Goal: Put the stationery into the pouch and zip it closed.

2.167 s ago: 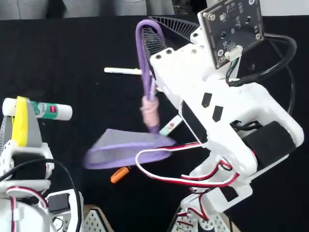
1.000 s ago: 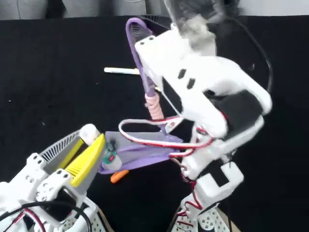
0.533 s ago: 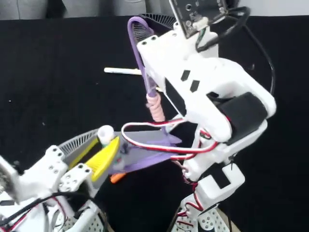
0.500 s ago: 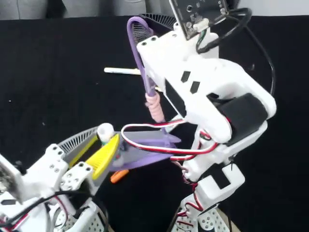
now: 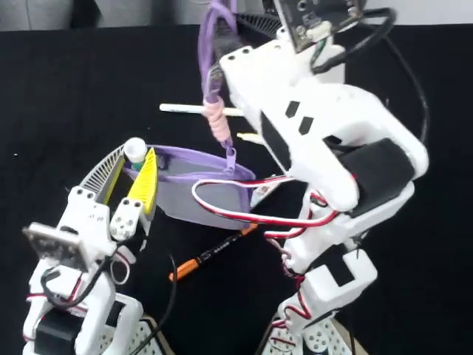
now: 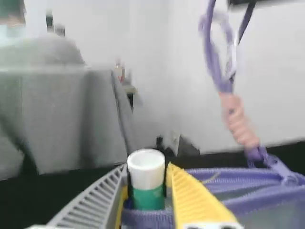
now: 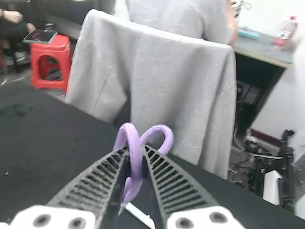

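Note:
The purple pouch (image 5: 196, 194) hangs above the table with its mouth open upward. My right gripper (image 5: 224, 35) is shut on the pouch's purple strap (image 7: 138, 143), and in its own view the ribbed fingers (image 7: 162, 176) pinch the loop. A pink coil (image 5: 216, 118) links strap and pouch. My left gripper (image 5: 133, 168) is shut on a glue stick (image 5: 135, 150) with a white cap, held upright at the left end of the pouch's mouth. In the left wrist view the glue stick (image 6: 145, 179) stands between the yellow finger (image 6: 190, 200) and the grey one, its lower end behind the pouch's zip edge (image 6: 238, 179).
An orange and black pen (image 5: 211, 254) lies on the black table under the pouch. A white pen (image 5: 188, 109) lies farther back, and another small item (image 5: 262, 194) sits by the pouch's right end. The right arm's bulk covers the table's right half.
The right gripper has kept hold of the pouch by its strap, and more of the orange pen now shows. The left gripper has carried the glue stick down to the pouch's mouth.

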Available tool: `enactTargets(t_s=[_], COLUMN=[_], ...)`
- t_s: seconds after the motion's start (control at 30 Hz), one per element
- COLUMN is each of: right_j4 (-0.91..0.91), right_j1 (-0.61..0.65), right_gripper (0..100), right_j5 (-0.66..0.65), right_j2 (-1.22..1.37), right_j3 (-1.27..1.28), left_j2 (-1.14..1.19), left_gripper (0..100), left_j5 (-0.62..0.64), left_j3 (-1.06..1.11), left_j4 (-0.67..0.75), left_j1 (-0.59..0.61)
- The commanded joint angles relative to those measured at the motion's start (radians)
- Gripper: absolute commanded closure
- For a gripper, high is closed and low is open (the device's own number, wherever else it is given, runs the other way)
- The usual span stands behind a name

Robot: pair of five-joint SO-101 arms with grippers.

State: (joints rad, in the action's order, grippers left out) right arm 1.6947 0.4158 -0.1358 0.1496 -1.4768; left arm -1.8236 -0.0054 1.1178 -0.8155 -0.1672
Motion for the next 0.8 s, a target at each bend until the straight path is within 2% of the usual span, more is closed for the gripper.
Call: enactTargets(t_s=[0.0, 0.1, 0.23, 0.4, 0.47, 0.63, 0.77], right_j4=[-0.035, -0.041, -0.048, -0.049, -0.049, -0.051, -0.083], right_j1=[-0.064, -0.069, -0.064, -0.069, -0.069, -0.069, -0.071], right_gripper=[98.7, 98.7, 98.7, 98.7, 98.7, 98.7, 98.7], right_j5=[0.009, 0.009, 0.009, 0.009, 0.009, 0.009, 0.009], right_j2=[-0.008, -0.007, -0.004, -0.004, -0.004, 0.007, 0.056], right_j3=[-0.022, -0.022, -0.016, -0.015, -0.015, -0.019, -0.015], left_j2=[0.002, 0.003, 0.003, 0.003, 0.003, 0.002, -0.002], left_gripper=[79, 73, 72, 72, 72, 72, 72], left_j5=[0.120, 0.201, 0.253, 0.252, 0.227, 0.075, 0.055], left_j3=[-0.001, -0.059, -0.145, -0.196, -0.197, -0.197, -0.213], left_j4=[-0.026, -0.121, -0.178, -0.259, -0.315, -0.456, -0.460], left_j1=[0.018, 0.012, 0.016, 0.010, 0.010, 0.008, 0.013])
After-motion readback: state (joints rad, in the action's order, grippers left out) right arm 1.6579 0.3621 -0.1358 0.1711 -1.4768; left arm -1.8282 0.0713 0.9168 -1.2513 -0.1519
